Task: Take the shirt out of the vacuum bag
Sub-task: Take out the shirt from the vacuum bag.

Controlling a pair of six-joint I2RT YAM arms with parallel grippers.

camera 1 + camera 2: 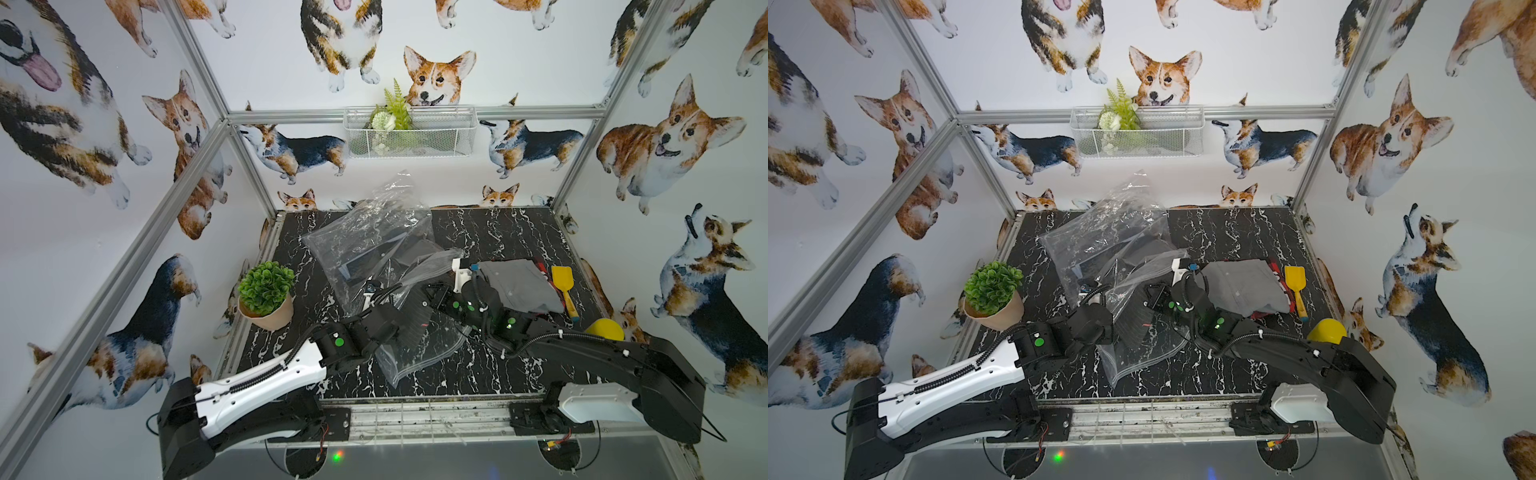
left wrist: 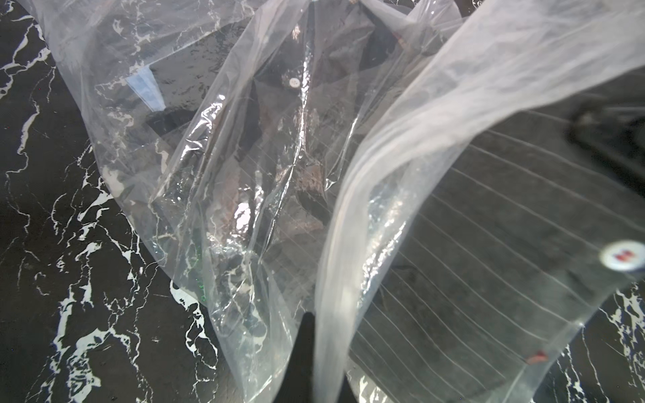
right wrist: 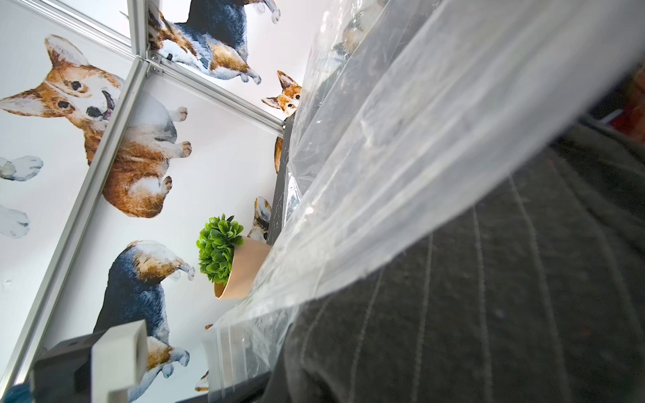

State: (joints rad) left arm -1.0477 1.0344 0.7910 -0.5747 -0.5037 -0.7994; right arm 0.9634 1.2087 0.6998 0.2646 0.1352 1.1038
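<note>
Both pairs are closed: left fingers [image 2: 303, 352] pinch the vacuum bag [image 1: 365, 237], crumpled at the middle of the counter [image 1: 490, 232]; right fingers [image 1: 435, 292] sit against the striped shirt [image 1: 411, 320] partly under its film, hold unclear.

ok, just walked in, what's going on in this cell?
Both arms are working on the vacuum bag in the middle of the table. The left gripper is shut on a fold of the bag's film and holds it up. The right gripper is shut, low against the dark pinstriped shirt. Whether it has cloth pinched isn't clear. The shirt lies largely under the plastic, so it's not out yet.
</note>
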